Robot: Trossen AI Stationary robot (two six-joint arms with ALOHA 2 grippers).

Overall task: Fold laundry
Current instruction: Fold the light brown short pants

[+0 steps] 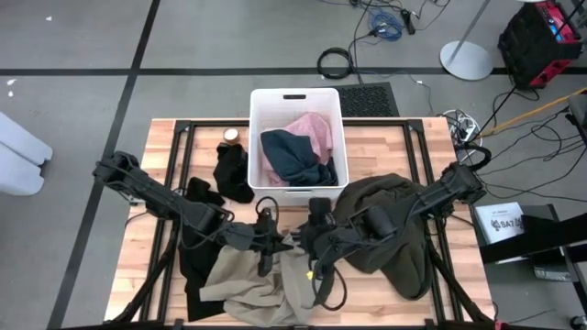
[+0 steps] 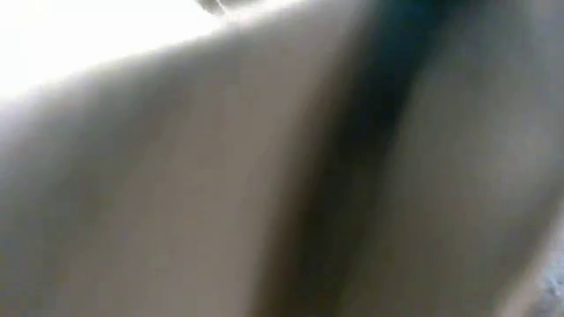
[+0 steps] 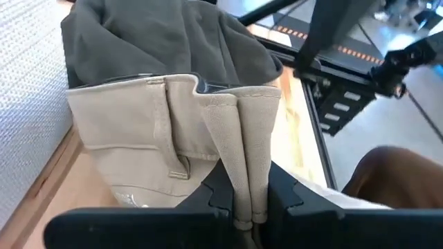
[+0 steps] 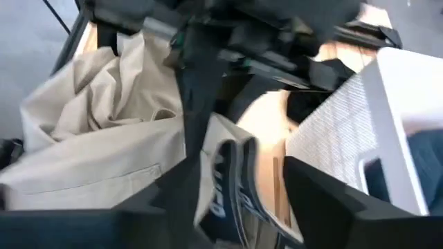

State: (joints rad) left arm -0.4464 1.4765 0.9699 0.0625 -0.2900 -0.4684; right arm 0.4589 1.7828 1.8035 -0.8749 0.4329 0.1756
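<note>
Left claw (image 3: 248, 207) pinches a bunched fold of the beige-tan cloth garment (image 1: 248, 280), fingers nearly closed on the waistband edge, which stands upright between them. Right claw (image 1: 310, 240), just beside the left one, stands with fingers parted, nothing visibly held. The tan garment sprawls below both claws, long axis running across the wooden worktop (image 1: 165, 147). The large dark olive-grey garment (image 1: 390, 234) lies heaped under the right arm. Beyond both claws, the white plastic bin (image 1: 261, 103) holds navy and pink clothes.

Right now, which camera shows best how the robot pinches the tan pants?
The left wrist view: the left gripper is shut on the beige-tan garment, pinching its waistband fold. The high view shows the whole garment small; the right wrist view shows it bunched; the low view is blocked.
</note>
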